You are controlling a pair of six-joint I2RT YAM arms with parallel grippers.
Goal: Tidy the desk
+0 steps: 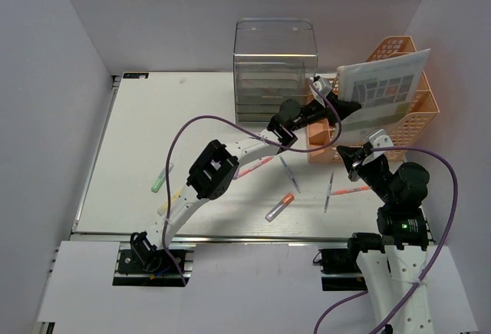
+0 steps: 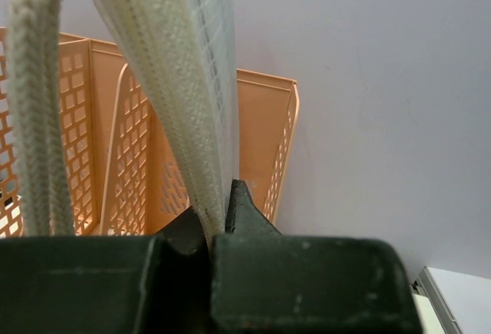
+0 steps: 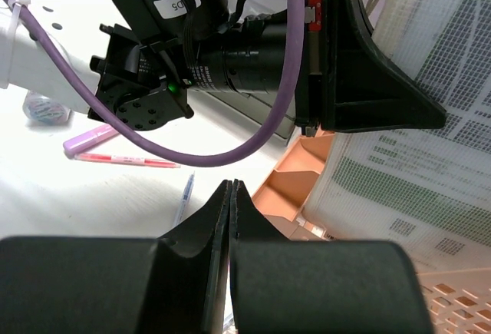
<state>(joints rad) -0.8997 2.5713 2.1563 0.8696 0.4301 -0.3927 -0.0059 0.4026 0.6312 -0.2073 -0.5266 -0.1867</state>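
The tabletop point(image 1: 153, 119) fills the middle of the overhead view, stretching from the arm bases to the back wall. A clear drawer box point(image 1: 275, 57) stands at its far edge and an orange rack point(image 1: 426, 107) stands in its far right corner. The left tool point(image 2: 219, 215) is closed tight on the zipper seam of a mesh pouch point(image 1: 383, 88). It grips that stiff edge most likely because the netting itself would sag. The pouch is held upright and slightly tilted over the rack's dividers, as if being filed on its edge like a folder. That fits a flat, floppy item, which would otherwise sprawl across the tabletop. From these views I cannot tell whether the bottom of the pouch is seated in a slot or only hangs above one. The right tool point(image 3: 231, 196) has its fingers pressed together with nothing between them. It hovers just beside the near side of the rack, facing the left arm's wrist, and seems to be waiting out of the way. Loose items lie scattered toward the near edge of the tabletop: a green highlighter point(image 1: 159, 180) on the left, an orange-capped marker point(image 1: 280, 207) near the middle and a red pen point(image 1: 347, 190) further right. These probably belong in the drawers, so most of the tidying appears not yet done.
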